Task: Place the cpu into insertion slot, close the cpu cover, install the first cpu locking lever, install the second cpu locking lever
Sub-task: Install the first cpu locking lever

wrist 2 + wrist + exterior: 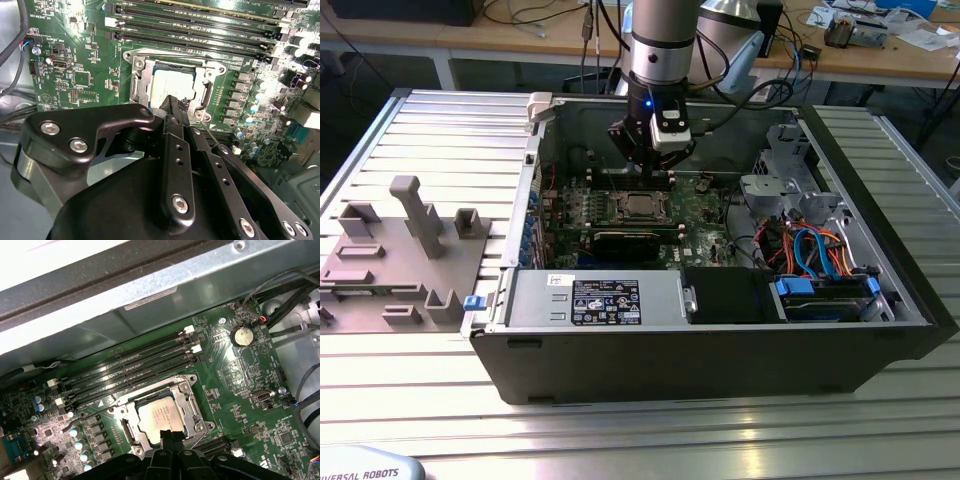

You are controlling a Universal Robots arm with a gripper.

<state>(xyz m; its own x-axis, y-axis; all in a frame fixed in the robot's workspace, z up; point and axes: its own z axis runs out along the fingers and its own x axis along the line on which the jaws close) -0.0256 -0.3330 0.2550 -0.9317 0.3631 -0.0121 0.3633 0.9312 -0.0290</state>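
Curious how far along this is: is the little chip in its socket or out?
In. The cpu sits flat in the motherboard, with the cpu cover framing its edges, in both wrist views.

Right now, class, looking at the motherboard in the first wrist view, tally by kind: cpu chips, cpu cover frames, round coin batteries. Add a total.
cpu: 1
cpu cover: 1
coin battery: 1
Total: 3
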